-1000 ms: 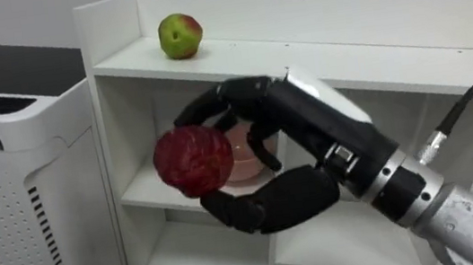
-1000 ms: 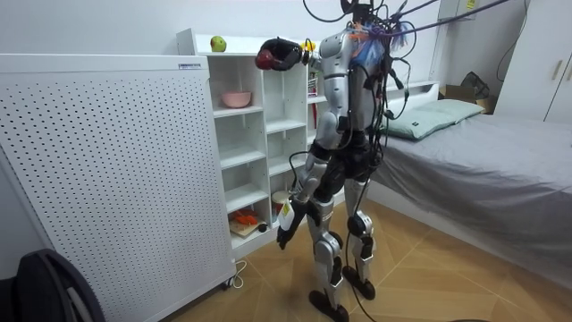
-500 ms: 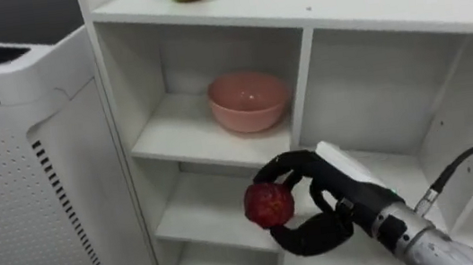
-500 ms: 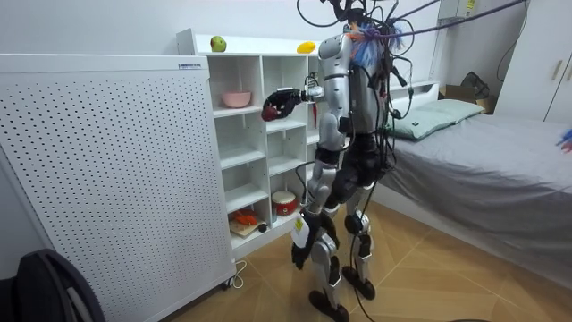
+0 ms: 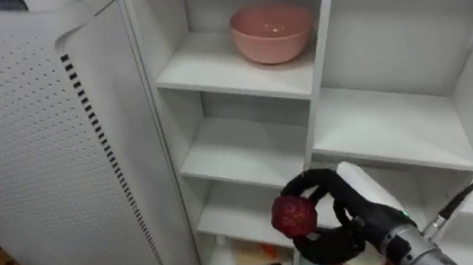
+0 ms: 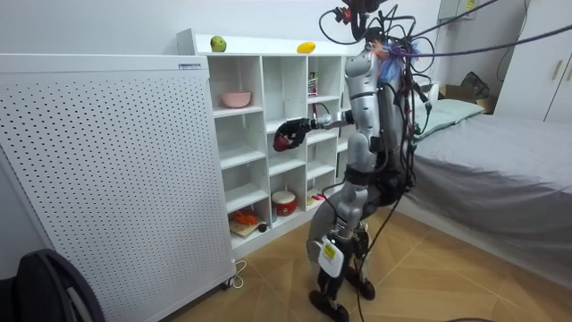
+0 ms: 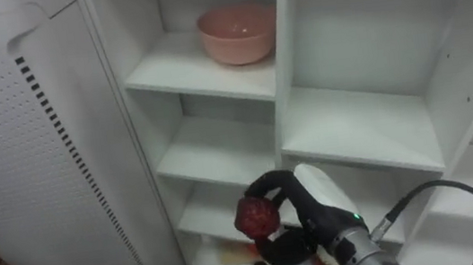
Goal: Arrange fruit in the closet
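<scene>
Red fruit (image 5: 294,217) sits clasped in the right hand (image 5: 358,214) before the closet's (image 5: 239,150) lower shelves, pink bowl (image 5: 272,31) above.

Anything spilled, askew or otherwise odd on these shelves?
Nothing stands out. The pink bowl sits upright on its shelf, and the right hand is curled round the red fruit.

A white shelf unit (image 6: 268,134) stands against the pale wall (image 6: 89,27), with a tall white perforated cabinet (image 6: 107,170) just to its left. On the right is a bed (image 6: 500,179) with a grey cover and a greenish pillow (image 6: 424,121). A white wardrobe (image 6: 550,54) stands at the far right. The floor (image 6: 259,277) is wooden parquet.
</scene>
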